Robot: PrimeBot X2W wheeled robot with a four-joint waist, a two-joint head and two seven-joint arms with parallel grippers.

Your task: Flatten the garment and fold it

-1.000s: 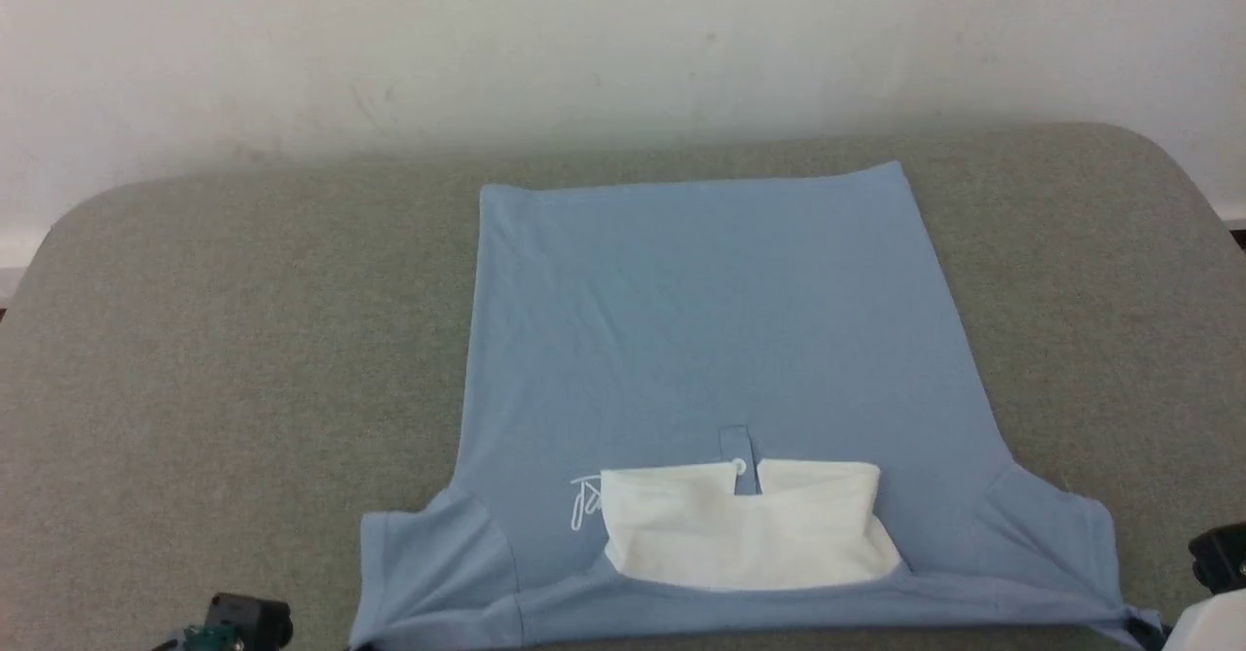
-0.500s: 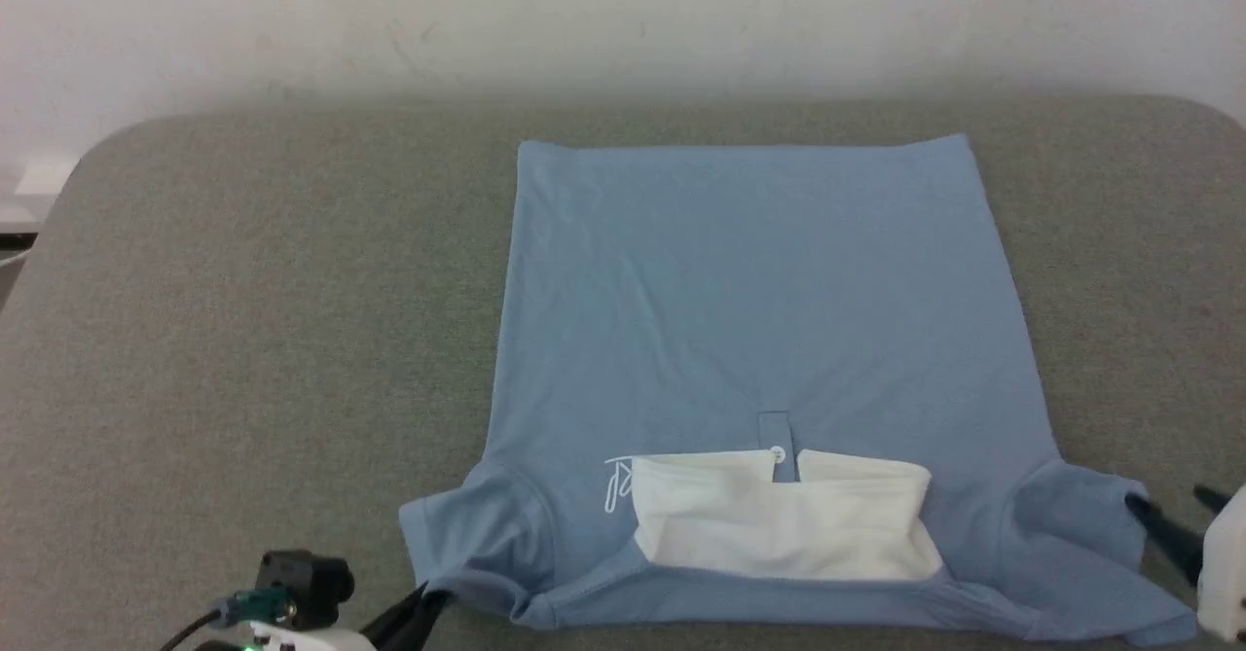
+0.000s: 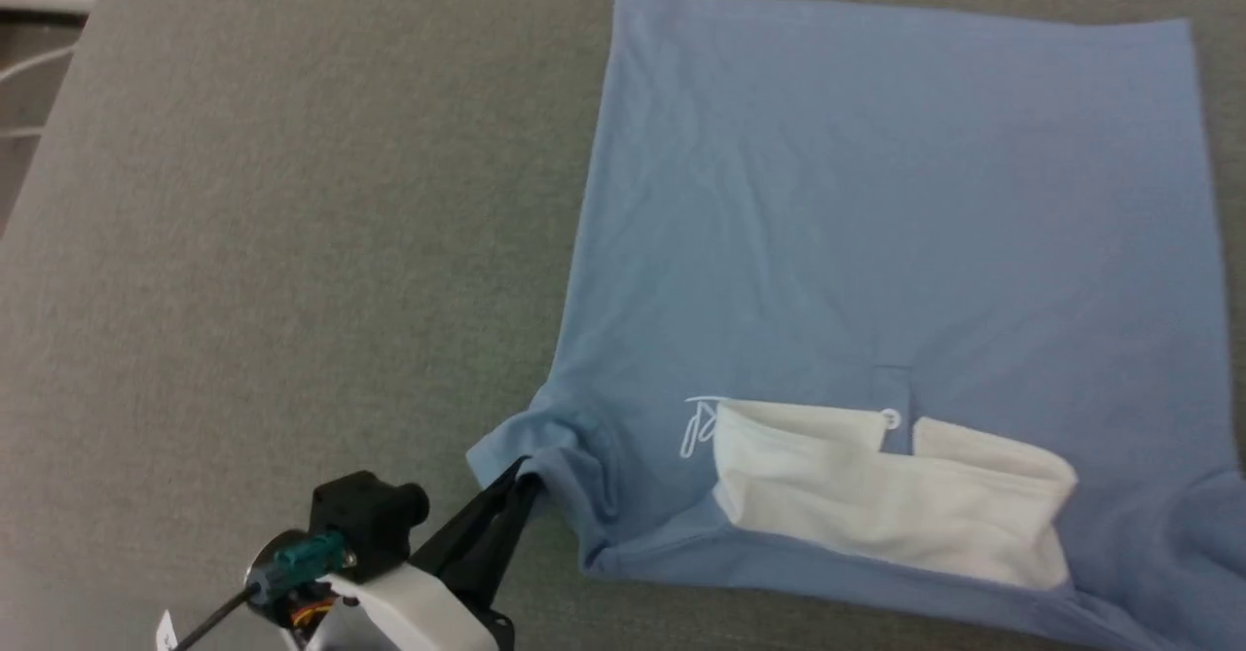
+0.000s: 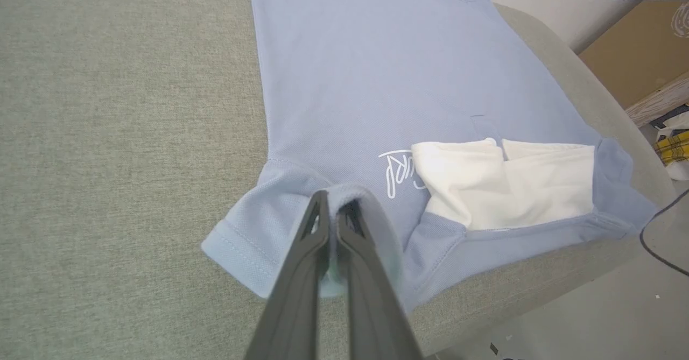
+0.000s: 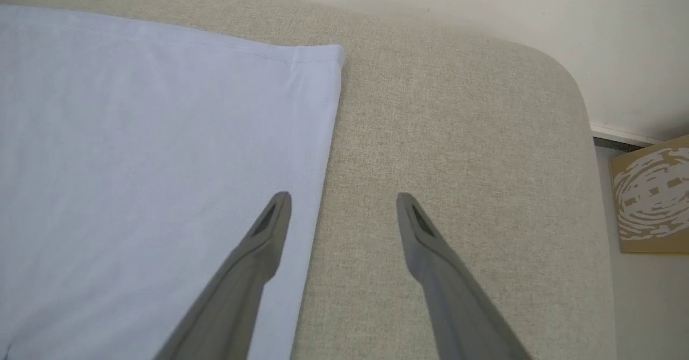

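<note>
The garment (image 3: 876, 203), a light blue polo shirt, lies spread face up on the grey cushioned table, white collar (image 3: 896, 495) nearest me and hem at the far side. At the lower left, my left gripper (image 3: 524, 481) is shut on the garment's bunched left sleeve (image 4: 269, 236); in the left wrist view my left gripper (image 4: 335, 209) pinches a raised fold of it beside the white chest logo (image 4: 398, 169). My right gripper (image 5: 342, 201) stands open above the garment's side edge (image 5: 323, 150), one finger over the cloth, one over the bare table, holding nothing.
The grey table (image 3: 273, 223) has bare room left of the shirt, and its rounded corner (image 5: 560, 85) lies beyond the hem. A cardboard box (image 4: 640, 53) and a cable (image 4: 656, 231) sit on the floor off the table's edge.
The head camera has swung down and left. My right gripper has let go of the right sleeve and opened. My left gripper has come forward, still shut on the left sleeve.
</note>
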